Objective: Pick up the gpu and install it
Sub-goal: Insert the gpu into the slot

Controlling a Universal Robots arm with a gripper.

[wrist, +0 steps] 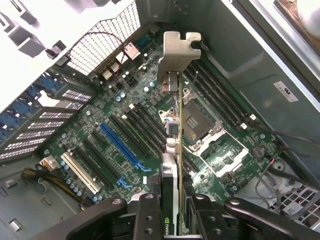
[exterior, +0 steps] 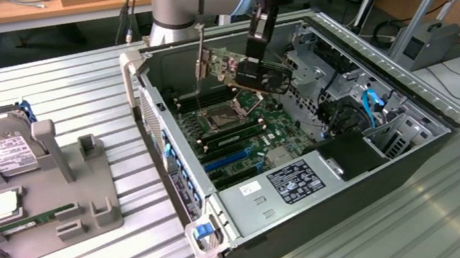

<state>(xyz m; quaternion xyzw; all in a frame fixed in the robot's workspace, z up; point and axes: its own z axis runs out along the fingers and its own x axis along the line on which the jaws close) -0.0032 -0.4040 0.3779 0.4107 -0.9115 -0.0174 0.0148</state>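
Gpu (exterior: 223,63), a thin brownish card with a silver metal bracket (wrist: 177,52), hangs edge-down, clamped in the black gripper (wrist: 173,207) above the green motherboard (wrist: 90,115).

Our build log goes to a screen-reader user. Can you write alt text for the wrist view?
A black gripper grips a thin flat expansion card with a silver metal bracket, held edge-on above a green motherboard inside an open grey computer case. A long blue slot and several black slots run across the board.
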